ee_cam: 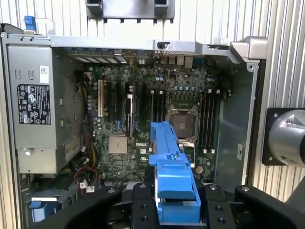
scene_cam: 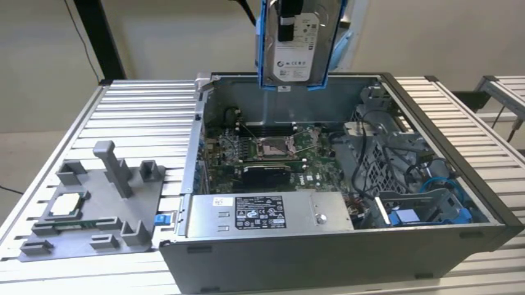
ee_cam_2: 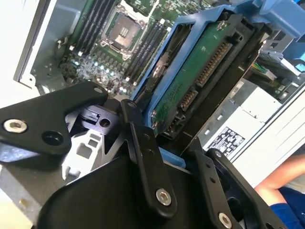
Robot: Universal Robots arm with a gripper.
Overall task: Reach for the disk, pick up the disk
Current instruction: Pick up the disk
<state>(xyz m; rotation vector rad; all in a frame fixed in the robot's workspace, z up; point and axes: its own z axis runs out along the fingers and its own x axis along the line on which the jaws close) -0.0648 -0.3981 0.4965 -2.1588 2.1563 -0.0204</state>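
The disk (scene_cam: 297,49), silver-grey with a white label and blue side rails, hangs upright in the air above the rear of the open computer case (scene_cam: 328,258) in the exterior view. My gripper (scene_cam: 286,18) is shut on its upper end. In the second wrist view the disk (ee_cam_2: 200,71) shows its green circuit-board side and connector, clamped between the black fingers (ee_cam_2: 143,143). Seen edge-on in the first wrist view, the disk's blue rail (ee_cam: 170,176) stands between the fingers (ee_cam: 141,205), over the motherboard (ee_cam: 143,109).
Inside the case are an empty CPU socket (scene_cam: 273,146), a power supply (scene_cam: 262,212), cables and a blue drive bay (scene_cam: 426,206). A grey fixture (scene_cam: 90,215) holding a CPU chip (scene_cam: 67,204) lies on the slatted table at the exterior view's left. A person's arm (ee_cam_2: 281,183) is near the case.
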